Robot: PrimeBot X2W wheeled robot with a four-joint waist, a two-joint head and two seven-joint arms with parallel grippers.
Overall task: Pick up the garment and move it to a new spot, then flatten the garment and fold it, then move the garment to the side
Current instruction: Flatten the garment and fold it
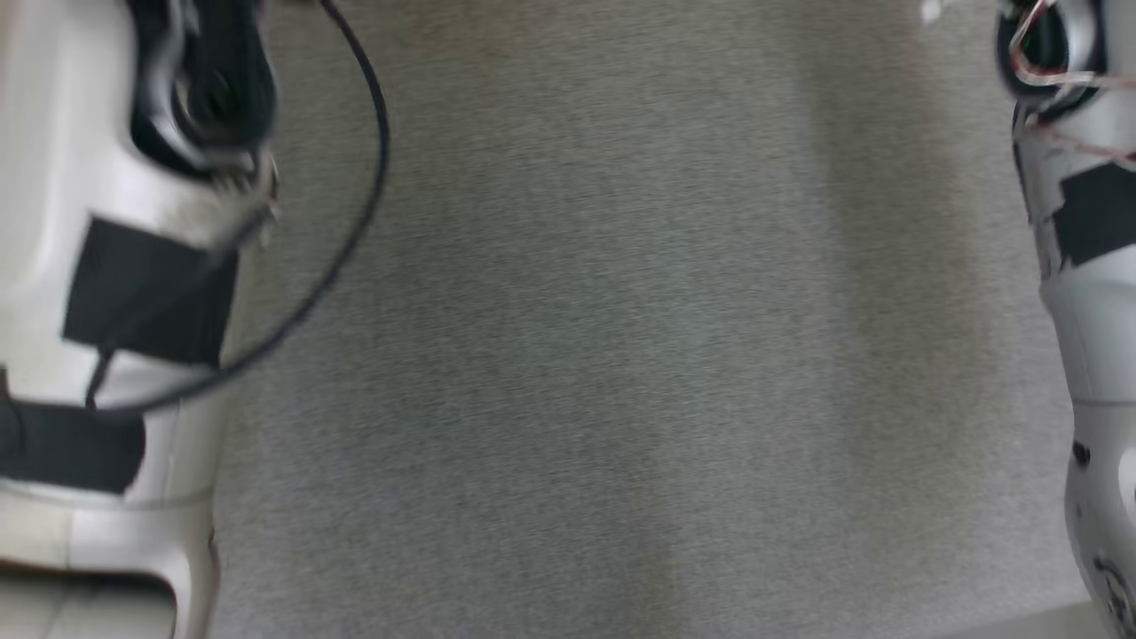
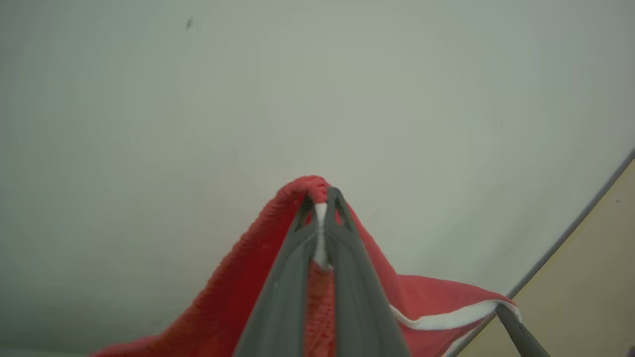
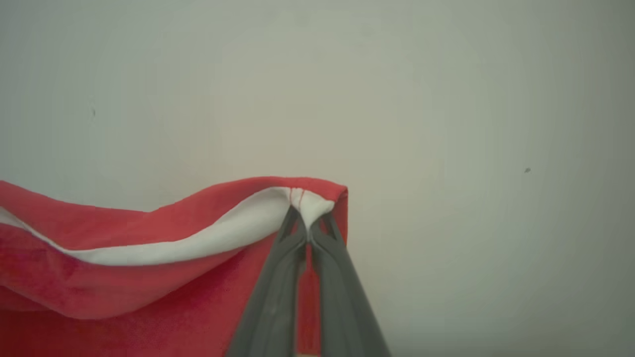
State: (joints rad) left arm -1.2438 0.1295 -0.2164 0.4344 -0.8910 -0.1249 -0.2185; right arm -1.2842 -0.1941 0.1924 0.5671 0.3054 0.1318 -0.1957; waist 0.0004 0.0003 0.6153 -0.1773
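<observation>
Grey, finely flecked carpet (image 1: 621, 355), evenly lit, view blurred. Pale matte wall (image 2: 317, 99): one small dark speck (image 2: 189, 23), well apart from its dark edge strip (image 2: 570, 233). Beige surface (image 2: 585, 287) lies beyond that strip.

Setting: indoor robot test area, of lab or office type; the exact kind cannot be told. Evidence, head view: grey flecked carpet-like surface (image 1: 621, 355), blurred; pale left forearm (image 1: 80, 177) patched with black tape (image 1: 151, 293); loose black cable (image 1: 377, 177) looping beside it. Evidence, left wrist view: plain pale wall (image 2: 317, 99), dark-edged, with a tan surface (image 2: 595, 287) beyond that edge.
</observation>
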